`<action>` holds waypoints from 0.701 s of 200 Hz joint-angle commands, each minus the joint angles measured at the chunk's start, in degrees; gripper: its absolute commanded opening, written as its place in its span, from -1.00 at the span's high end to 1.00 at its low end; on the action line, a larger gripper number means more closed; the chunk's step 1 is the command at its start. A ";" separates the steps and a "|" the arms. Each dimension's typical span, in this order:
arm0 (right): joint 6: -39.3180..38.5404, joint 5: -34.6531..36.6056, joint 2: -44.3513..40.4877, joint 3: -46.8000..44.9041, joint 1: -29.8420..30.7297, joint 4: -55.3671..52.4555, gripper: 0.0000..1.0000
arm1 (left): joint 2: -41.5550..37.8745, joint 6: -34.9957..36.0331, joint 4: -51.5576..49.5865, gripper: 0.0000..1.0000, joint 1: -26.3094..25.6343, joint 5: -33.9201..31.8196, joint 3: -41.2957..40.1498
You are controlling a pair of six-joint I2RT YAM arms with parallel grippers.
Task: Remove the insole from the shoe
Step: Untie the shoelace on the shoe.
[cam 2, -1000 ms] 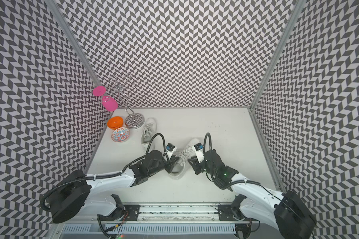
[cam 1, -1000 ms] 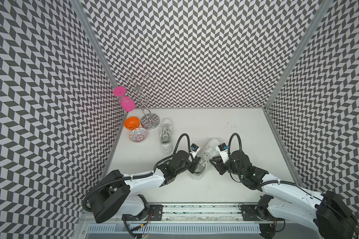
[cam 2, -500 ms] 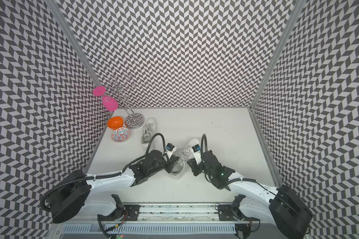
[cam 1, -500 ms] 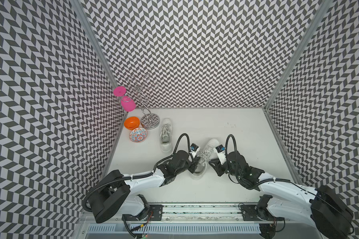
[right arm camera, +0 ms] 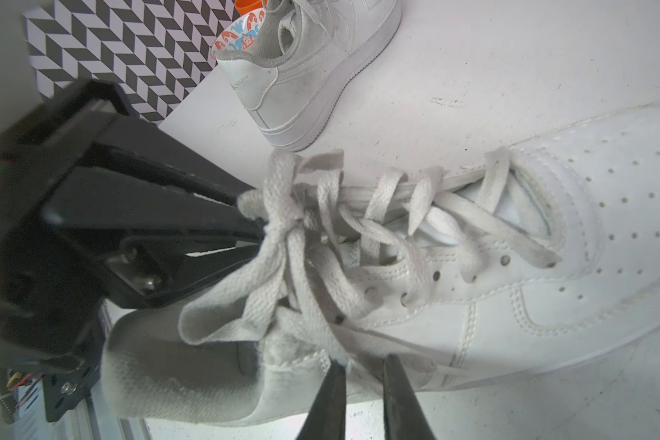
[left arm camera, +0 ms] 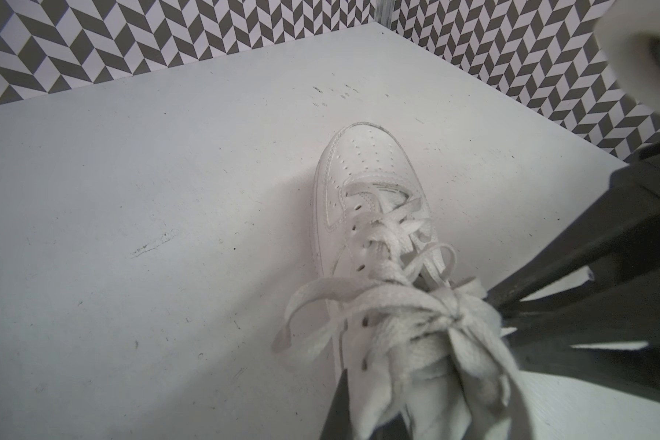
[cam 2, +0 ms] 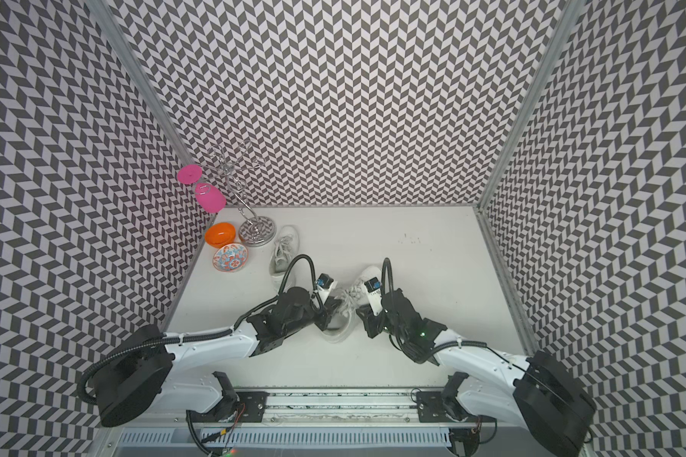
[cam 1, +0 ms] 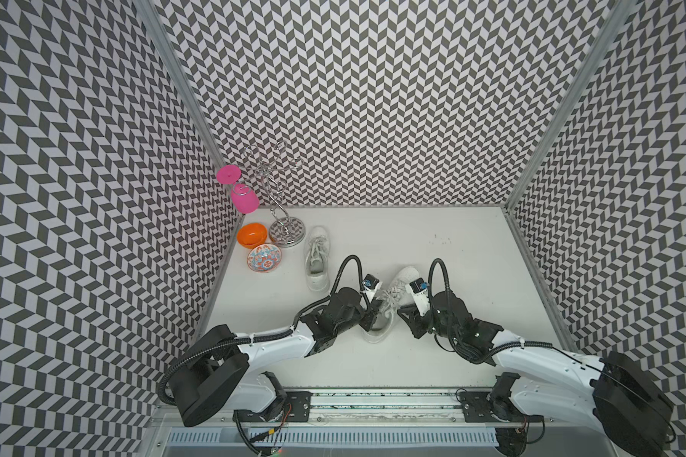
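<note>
Along the left wall of the white bench [cam 1: 432, 233], a glossy orange bowl [cam 1: 251, 234] and a small dish patterned in blue and orange [cam 1: 264, 258] are sitting beside a spare white leather sneaker [cam 1: 317, 259]. Right of these, the left claw [right arm camera: 254, 224] is hanging low, its fingers pressed together on the white flat laces [right arm camera: 321, 213] at the knot of the white leather low-top shoe [cam 1: 404, 277]. That shoe is standing on its sole between both claws, heel toward the robot and toe pointing to the back right. The opening is uncovered behind the knot, its grey inside showing at the heel. On the shoe's right side the right claw [right arm camera: 362, 365] is touching the collar edge, its fingers a narrow slit apart; whether it is gripping anything cannot be told. Small lettering is showing on the spare sneaker's heel tab [right arm camera: 241, 82], too small to read.
</note>
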 commanded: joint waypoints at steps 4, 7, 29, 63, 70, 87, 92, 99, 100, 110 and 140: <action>-0.23 -0.92 -1.28 0.69 1.32 3.09 0.55 | -0.58 0.25 6.99 1.00 0.23 -0.17 2.12; -0.24 -0.97 -1.46 0.67 1.33 3.02 0.55 | -0.62 0.24 7.06 1.00 0.25 -0.23 2.10; 0.10 -0.30 -2.83 0.32 1.37 2.18 0.57 | -0.49 0.19 7.06 1.00 0.25 -0.25 2.11; 0.49 -0.62 -4.13 -1.32 1.42 2.11 0.65 | -0.55 0.26 7.34 1.00 0.25 0.08 1.97; 0.71 -0.32 -4.11 -1.59 1.33 2.34 0.65 | -0.61 0.34 7.59 1.00 0.25 0.09 1.96; 0.55 1.61 -3.92 -1.92 1.35 1.89 0.65 | -0.65 0.33 7.61 1.00 0.25 0.35 1.89; 0.47 2.33 -3.83 -2.01 1.31 1.89 0.65 | -0.65 0.34 7.70 1.00 0.26 0.33 1.79; 0.61 2.86 -3.74 -2.21 1.33 2.11 0.65 | -0.68 0.34 7.81 1.00 0.24 0.36 1.65; 0.60 2.91 -3.74 -2.27 1.33 2.16 0.65 | -0.66 0.34 7.84 1.00 0.25 0.36 1.69; 0.57 3.17 -3.50 -2.40 1.33 2.62 0.64 | -0.71 0.39 7.83 1.00 0.25 0.44 1.61; -0.06 -0.12 -2.23 -2.65 1.26 4.93 0.59 | -0.89 0.34 8.04 1.00 0.25 0.71 1.48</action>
